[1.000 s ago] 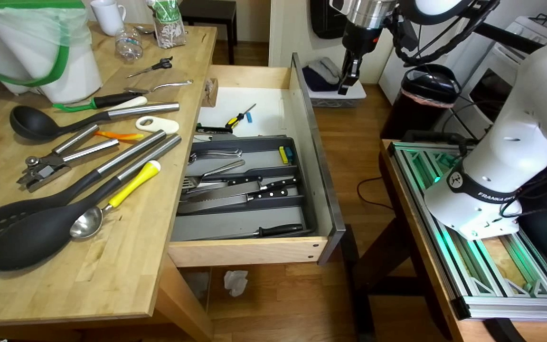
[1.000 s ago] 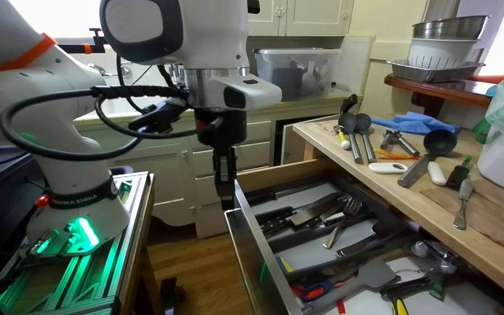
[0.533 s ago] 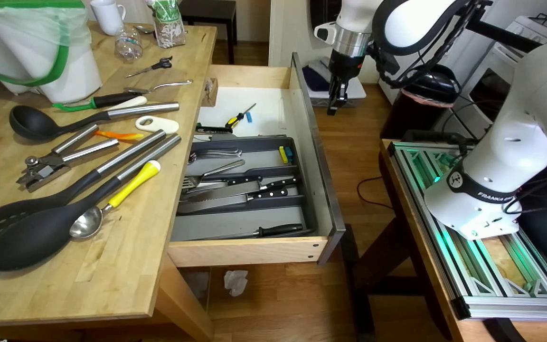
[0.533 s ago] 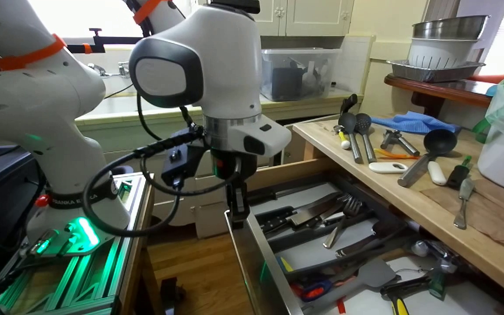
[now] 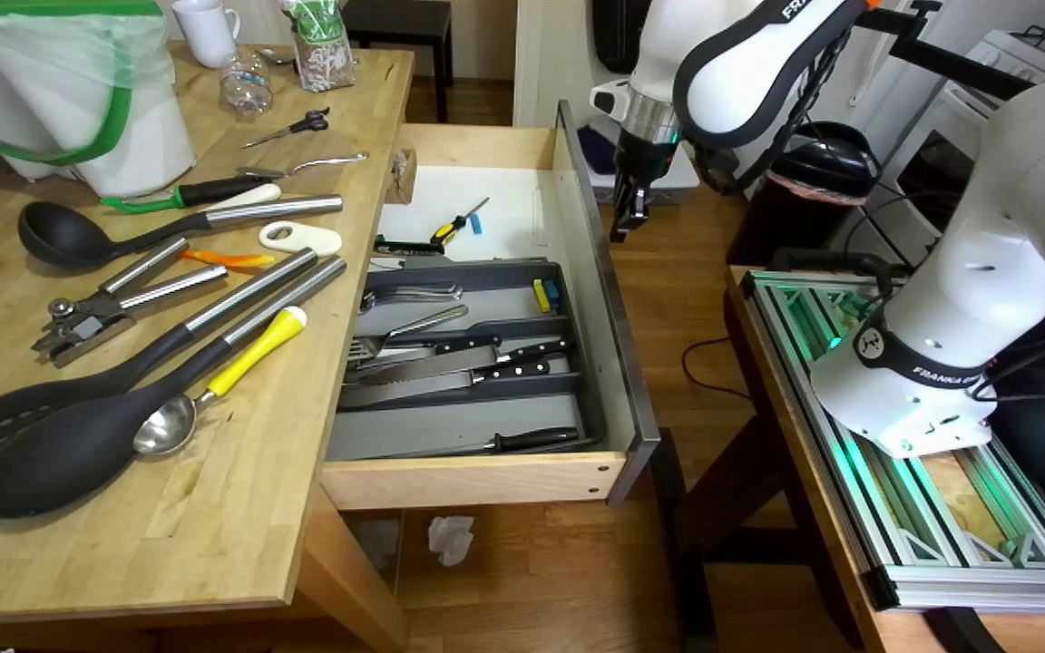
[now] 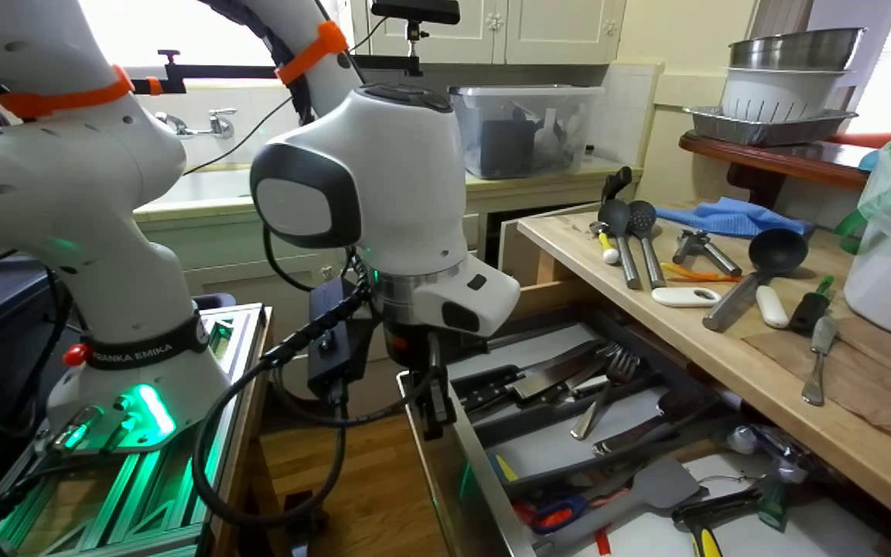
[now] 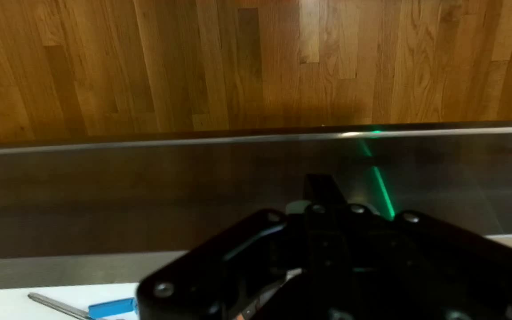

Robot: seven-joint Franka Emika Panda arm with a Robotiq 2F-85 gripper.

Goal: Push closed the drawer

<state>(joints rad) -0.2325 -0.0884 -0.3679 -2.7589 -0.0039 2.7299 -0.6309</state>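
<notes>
The drawer stands pulled out from under the worktop, with its grey front panel and light-wood side. The panel also shows in an exterior view and in the wrist view. Inside lie a dark divided cutlery tray and black-handled knives. My gripper points down on the outer side of the front panel, near its top edge. In an exterior view my gripper overlaps the panel. In the wrist view the gripper is shut and empty. I cannot tell whether it touches the panel.
The wooden worktop carries a black ladle, large spoons and other utensils, and a white bin. The robot's base stands on a metal-framed table. Wooden floor lies between table and drawer.
My gripper has come down and moved along the outer side of the front panel, closer to it. The drawer and its contents have not moved.
</notes>
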